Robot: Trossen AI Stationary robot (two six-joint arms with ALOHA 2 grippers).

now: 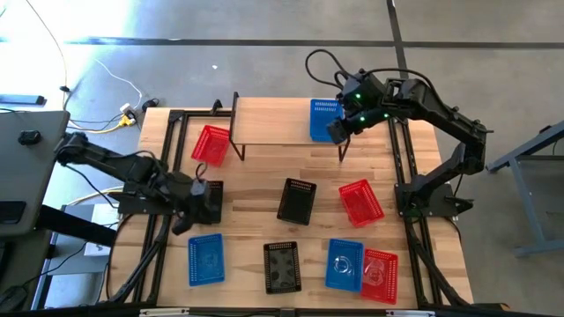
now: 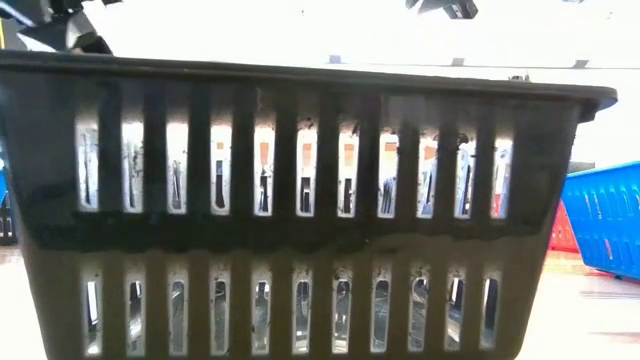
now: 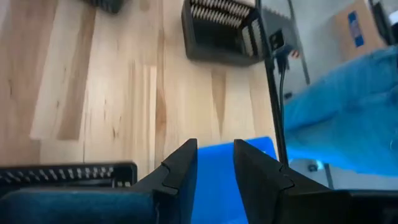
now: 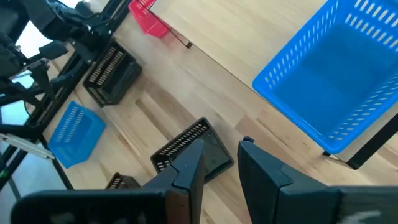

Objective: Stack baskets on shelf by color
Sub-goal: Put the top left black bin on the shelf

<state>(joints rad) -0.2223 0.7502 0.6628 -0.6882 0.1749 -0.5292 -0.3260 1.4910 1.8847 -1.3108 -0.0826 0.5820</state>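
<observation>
One blue basket (image 1: 324,120) sits on the shelf (image 1: 273,123); the rest lie below it on the desk (image 1: 256,176). Light, stiff, slotted plastic, best pinched by a rim. Both end effectors, left (image 3: 214,158) and right (image 4: 221,163), hang slightly parted, empty.

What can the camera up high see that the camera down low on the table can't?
Only the high view shows the shelf with one blue basket on it, both arms, the left gripper near a black basket, the right gripper by the shelf, and red baskets such as one beside the shelf. Only the low view shows a black basket's slotted side up close, filling the picture. Both show black and blue baskets on the table.
</observation>
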